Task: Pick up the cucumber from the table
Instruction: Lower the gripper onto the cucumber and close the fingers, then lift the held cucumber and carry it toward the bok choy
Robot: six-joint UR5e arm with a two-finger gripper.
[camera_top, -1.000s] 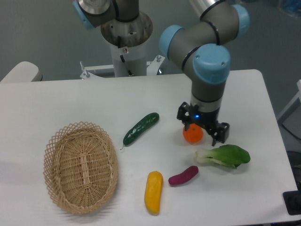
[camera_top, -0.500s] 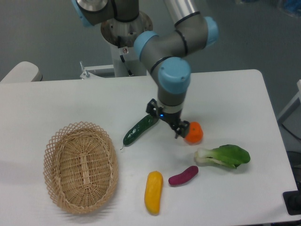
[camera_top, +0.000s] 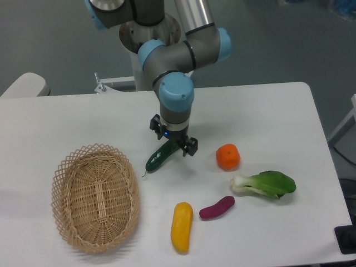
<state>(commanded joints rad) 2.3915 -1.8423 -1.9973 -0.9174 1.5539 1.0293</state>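
Note:
The cucumber (camera_top: 159,156) is slim and dark green and lies slanted on the white table (camera_top: 67,122), a little left of centre. My gripper (camera_top: 173,137) hangs right over the cucumber's upper right end and hides that end. Its two fingers stand apart, one on each side of the cucumber, so the gripper is open. I cannot tell if the fingers touch the cucumber.
A wicker basket (camera_top: 95,196) lies at the front left. An orange fruit (camera_top: 228,157) sits right of the gripper. A bok choy (camera_top: 266,184), a purple eggplant (camera_top: 217,207) and a yellow vegetable (camera_top: 181,226) lie toward the front.
The arm has swung left, from over the orange fruit to over the cucumber's upper end. The fruit is uncovered now. Nothing on the table has moved.

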